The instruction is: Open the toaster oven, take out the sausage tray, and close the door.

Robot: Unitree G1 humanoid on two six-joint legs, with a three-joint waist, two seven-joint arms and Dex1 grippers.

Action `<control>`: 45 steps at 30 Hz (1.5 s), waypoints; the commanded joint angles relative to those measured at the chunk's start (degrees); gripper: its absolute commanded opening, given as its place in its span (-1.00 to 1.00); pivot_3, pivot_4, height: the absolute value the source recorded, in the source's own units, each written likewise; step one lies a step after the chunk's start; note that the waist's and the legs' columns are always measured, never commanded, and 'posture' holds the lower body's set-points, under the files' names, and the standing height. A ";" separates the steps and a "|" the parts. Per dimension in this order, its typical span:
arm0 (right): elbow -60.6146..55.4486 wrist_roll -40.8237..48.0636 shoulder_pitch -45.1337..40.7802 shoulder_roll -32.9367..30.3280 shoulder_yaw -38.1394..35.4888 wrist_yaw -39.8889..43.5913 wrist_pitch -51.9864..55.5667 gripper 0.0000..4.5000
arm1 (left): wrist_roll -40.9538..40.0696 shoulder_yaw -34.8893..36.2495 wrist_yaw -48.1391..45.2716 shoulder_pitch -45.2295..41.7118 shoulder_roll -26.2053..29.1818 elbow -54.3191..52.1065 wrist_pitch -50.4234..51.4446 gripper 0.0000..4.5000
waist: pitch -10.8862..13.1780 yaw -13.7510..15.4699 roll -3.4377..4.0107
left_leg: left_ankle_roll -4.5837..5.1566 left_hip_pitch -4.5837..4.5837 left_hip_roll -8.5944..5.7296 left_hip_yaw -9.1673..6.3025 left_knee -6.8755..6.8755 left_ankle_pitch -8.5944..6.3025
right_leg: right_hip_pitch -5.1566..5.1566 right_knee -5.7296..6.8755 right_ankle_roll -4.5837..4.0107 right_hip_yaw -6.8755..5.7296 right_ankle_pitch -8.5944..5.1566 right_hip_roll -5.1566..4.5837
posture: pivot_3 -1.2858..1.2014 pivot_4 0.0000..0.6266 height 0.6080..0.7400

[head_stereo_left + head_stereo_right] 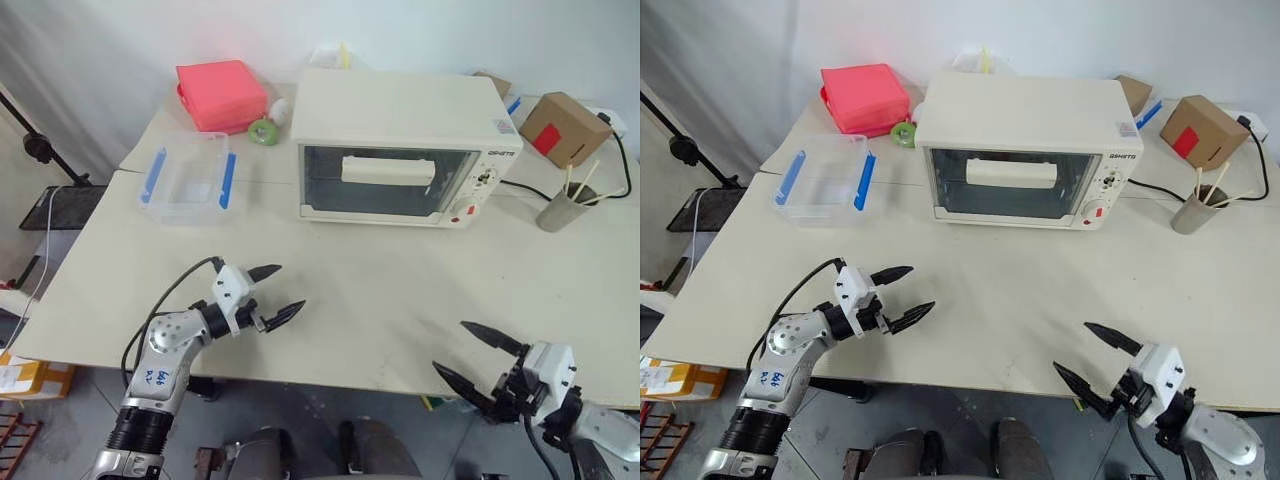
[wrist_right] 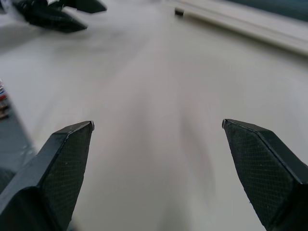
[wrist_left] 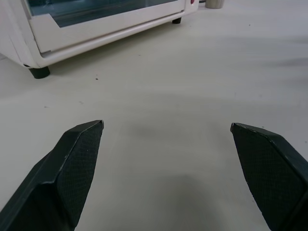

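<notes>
The cream-white toaster oven [image 1: 400, 140] stands at the back middle of the table, its dark glass door [image 1: 385, 180] shut with the cream bar handle [image 1: 388, 169] across it. The sausage tray is hidden inside. My left gripper [image 1: 280, 291] hovers open over the table's front left, well short of the oven, pointing toward it. My right gripper [image 1: 478, 356] is open at the table's front right edge, empty. The oven's lower front [image 3: 96, 29] shows in the left wrist view beyond my left gripper [image 3: 166, 127].
A clear plastic box with blue clips [image 1: 187, 180] sits left of the oven, a pink box [image 1: 221, 94] behind it. A cardboard box [image 1: 563, 128] and a cup with sticks [image 1: 562, 207] stand right of the oven, with a black cable [image 1: 520, 185].
</notes>
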 commanded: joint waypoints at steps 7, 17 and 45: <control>-2.01 11.38 -24.86 -2.11 0.65 -9.50 20.69 1.00 | -18.63 7.82 -7.88 -1.40 2.84 -7.99 11.71 1.00 | 0.01 -0.50 0.02 | -0.09 -0.08 0.02 -0.05 0.05 0.06 | -0.14 0.19 -0.01 -0.05 0.00 0.00 | 0.03 -0.52 1.00; 10.95 6.29 -43.30 2.19 4.99 -9.55 20.73 1.00 | -19.25 8.71 -6.47 1.07 2.59 -13.78 14.02 1.00 | 0.01 -0.11 0.02 | 0.02 -0.35 -0.03 -0.24 0.19 0.04 | -0.13 0.00 -0.04 -0.27 -0.02 -0.07 | 0.03 -0.52 1.00; 26.04 0.82 -53.46 6.34 4.24 -7.98 14.40 1.00 | -18.12 7.30 -4.25 0.45 -0.54 -13.69 13.33 1.00 | 0.02 -1.41 0.04 | -0.01 -0.29 -0.02 -0.22 0.14 0.10 | -0.17 0.14 -0.04 -0.26 -0.01 -0.06 | 0.03 -0.52 1.00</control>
